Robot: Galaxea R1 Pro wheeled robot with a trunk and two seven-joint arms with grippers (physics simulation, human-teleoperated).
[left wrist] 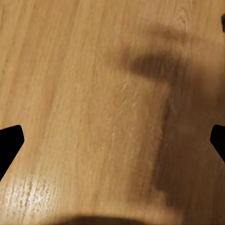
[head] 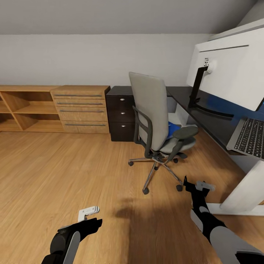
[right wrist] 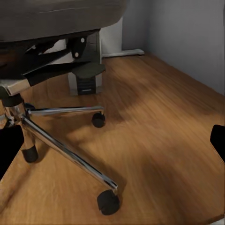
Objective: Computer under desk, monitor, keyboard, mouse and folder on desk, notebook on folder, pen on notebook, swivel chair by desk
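The floor (head: 66,172) of light wood is seen under both arms. The desk (head: 205,110), black-topped on white legs, is seen ahead of the right gripper (head: 193,186) and to its right. The monitor (head: 234,73) is stood on the desk, white back toward the camera. The chair (head: 154,117) is parked just ahead of the right gripper, beside the desk, its chrome base (right wrist: 65,150) and castors close before the right fingertips (right wrist: 218,140) in the right wrist view. The keyboard (head: 251,137) is laid at the desk's near edge, overhanging it, right of the right gripper. The folder (head: 172,130), blue, is seen on the chair seat, partly hidden by the back and armrest. The computer (right wrist: 86,75) is seen under the desk, beyond the chair base. The left gripper (head: 91,216) is held low over bare floor, fingers (left wrist: 9,140) spread wide, nothing between them. The right gripper's fingers are likewise apart and empty.
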